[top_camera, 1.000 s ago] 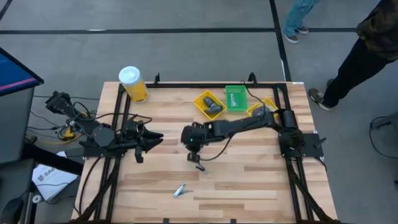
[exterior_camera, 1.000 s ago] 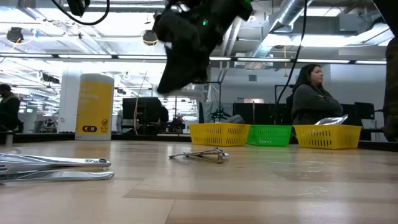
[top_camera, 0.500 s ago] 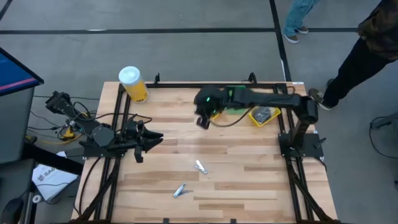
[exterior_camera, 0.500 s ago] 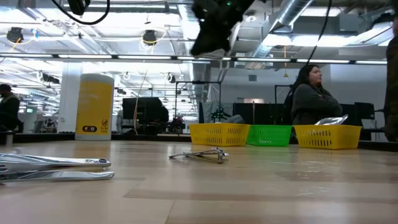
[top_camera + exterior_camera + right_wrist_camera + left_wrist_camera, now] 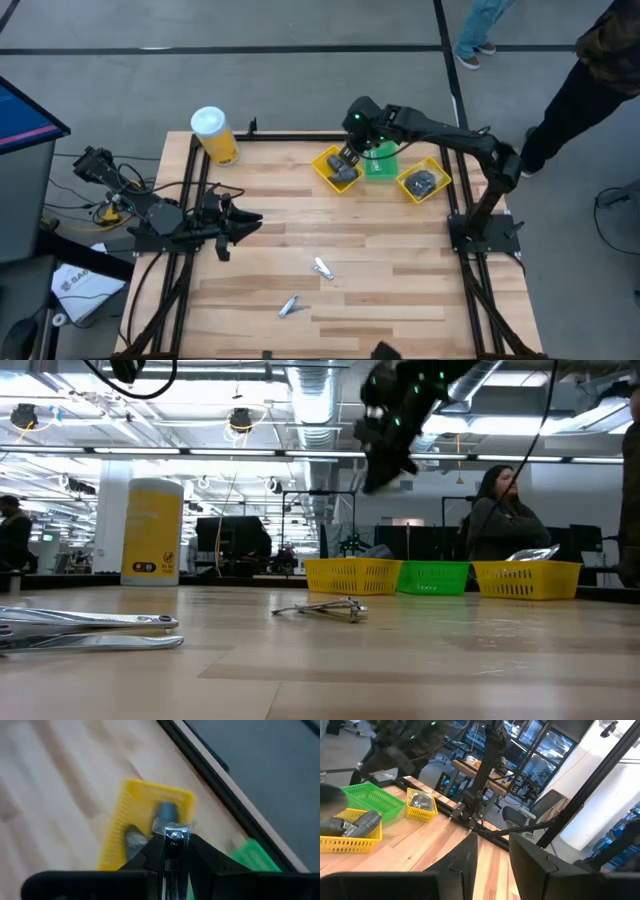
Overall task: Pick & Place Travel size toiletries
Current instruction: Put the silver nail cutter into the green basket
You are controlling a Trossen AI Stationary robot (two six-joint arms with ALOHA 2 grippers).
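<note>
My right gripper (image 5: 350,157) hangs high over the far side of the table, above the left yellow tray (image 5: 324,172), and is shut on a shiny silver clipper (image 5: 172,834). That tray holds dark grey oblong pieces (image 5: 343,171). In the low view the right gripper (image 5: 385,472) is well above the trays. Two more silver clippers lie flat on the wood, one mid-table (image 5: 322,268) (image 5: 322,608) and one nearer the near edge (image 5: 289,306) (image 5: 90,630). My left gripper (image 5: 250,221) waits open at the table's left side. My right gripper pinches the silver clipper between its two fingers (image 5: 150,854). The clipper's riveted end (image 5: 173,828) sticks out just past the fingertips. The clipper lies along the fingers and is lifted clear, above the yellow tray.
A green tray (image 5: 380,160) and a second yellow tray (image 5: 436,190) with dark items stand right of the first. A yellow canister with a white lid (image 5: 214,134) stands at the far left corner. People (image 5: 585,85) (image 5: 500,510) are beyond the table.
My right gripper, shut on the clipper throughout, rose from the table's middle, swung toward the far edge, then moved right until it hung over the left yellow tray. The two clippers on the table stayed where they were.
</note>
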